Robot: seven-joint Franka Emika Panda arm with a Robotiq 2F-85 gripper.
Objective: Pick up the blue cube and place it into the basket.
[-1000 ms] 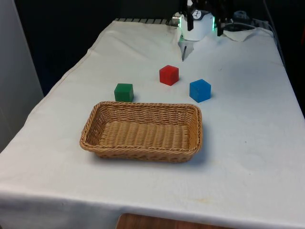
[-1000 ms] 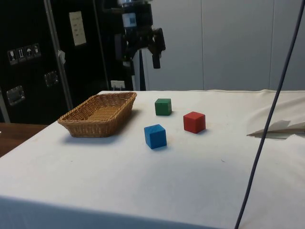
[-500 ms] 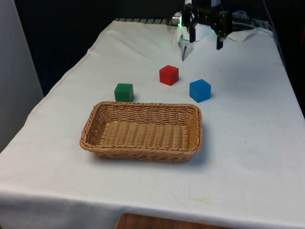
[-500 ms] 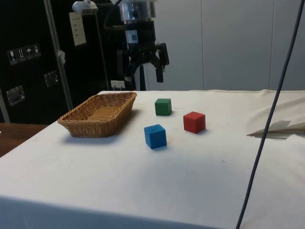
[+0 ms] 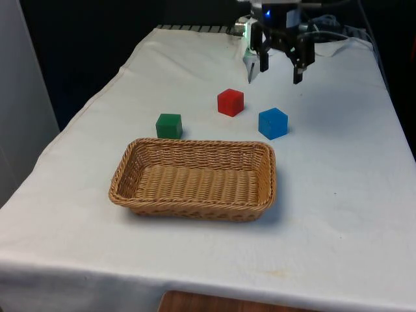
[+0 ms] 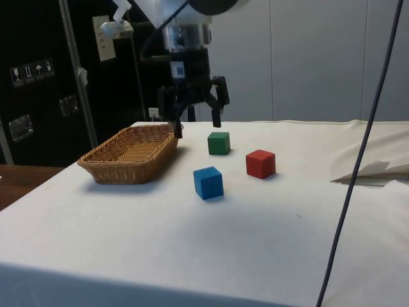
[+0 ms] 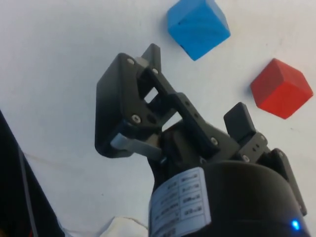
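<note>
Claw (image 5: 281, 67) is hanging above the counter (image 5: 338, 195), fingers spread apart, gripping nothing. Blue cube (image 5: 273, 123) is sitting on the cloth at the claw's 6 o'clock in the front view, apart from it, beside the basket (image 5: 195, 179).

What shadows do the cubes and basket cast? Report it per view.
Front view: soft, even light; the basket leaves a faint shadow along its near edge, the blue cube barely any. Side view: a short, soft shadow under the blue cube and red cube. Wrist view: the gripper is dark against bright cloth.
</note>
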